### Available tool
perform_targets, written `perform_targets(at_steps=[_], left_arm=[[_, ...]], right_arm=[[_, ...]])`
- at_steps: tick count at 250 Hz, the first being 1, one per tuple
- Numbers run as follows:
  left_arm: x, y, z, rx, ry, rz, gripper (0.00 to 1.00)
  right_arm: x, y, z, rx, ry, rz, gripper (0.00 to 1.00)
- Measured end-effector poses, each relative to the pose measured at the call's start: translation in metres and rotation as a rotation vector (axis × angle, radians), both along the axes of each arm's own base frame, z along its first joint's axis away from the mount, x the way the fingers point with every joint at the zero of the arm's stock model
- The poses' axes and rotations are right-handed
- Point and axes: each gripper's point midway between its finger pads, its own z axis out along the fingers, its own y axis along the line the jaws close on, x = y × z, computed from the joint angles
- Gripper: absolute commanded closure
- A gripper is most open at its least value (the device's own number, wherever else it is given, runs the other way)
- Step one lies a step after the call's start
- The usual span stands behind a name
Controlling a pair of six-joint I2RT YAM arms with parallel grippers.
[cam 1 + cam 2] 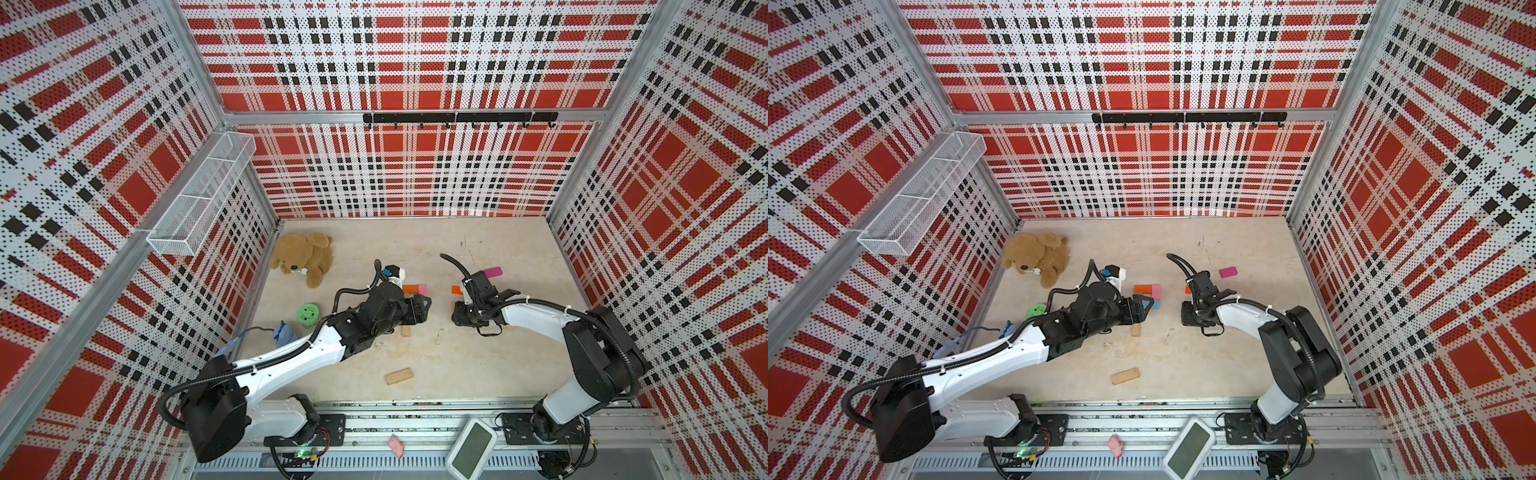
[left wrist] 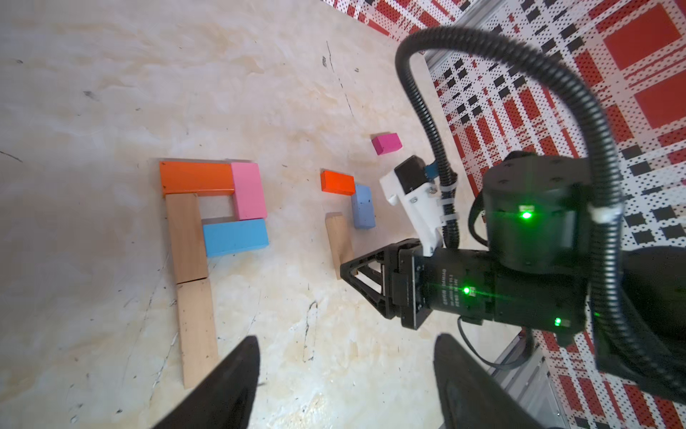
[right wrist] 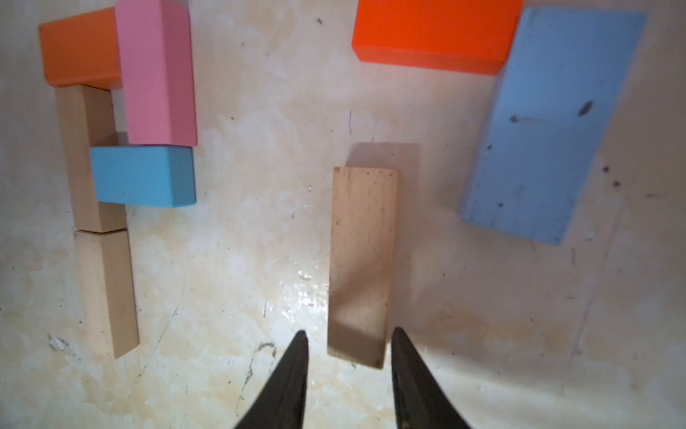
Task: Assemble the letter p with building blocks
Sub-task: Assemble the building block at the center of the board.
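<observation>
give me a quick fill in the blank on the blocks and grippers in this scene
1. The stem of the assembled letter p is ____ tan wood bricks laid end to end.
2. With the orange brick, pink brick and light blue brick as its bowl, that letter counts ____ bricks.
3. The magenta brick touches ____ other brick.
4. The left gripper is ____, nothing between its jaws; the jaws of the right gripper flank one end of a loose wood brick.
Missing words: two; five; no; open.

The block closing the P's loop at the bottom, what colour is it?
Light blue block; clearest in the left wrist view.
</observation>
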Motion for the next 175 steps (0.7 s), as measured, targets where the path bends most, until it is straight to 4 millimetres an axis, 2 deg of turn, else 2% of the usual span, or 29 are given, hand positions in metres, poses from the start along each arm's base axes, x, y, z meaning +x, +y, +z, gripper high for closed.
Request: perform_targets(at_steps=[69,175], left_arm=[[-0.009,0.028,0.013,0.003,-0.041,0.060,0.20],[-0.008,0.028,0.005,0.023,-0.027,0.062,0.20]], right_arm=[[0.002,0.002,-0.002,-0.008,0.003,0.005,0.69],[0.014,0.005,-0.003,-0.019,-0.012,-0.014,0.76]])
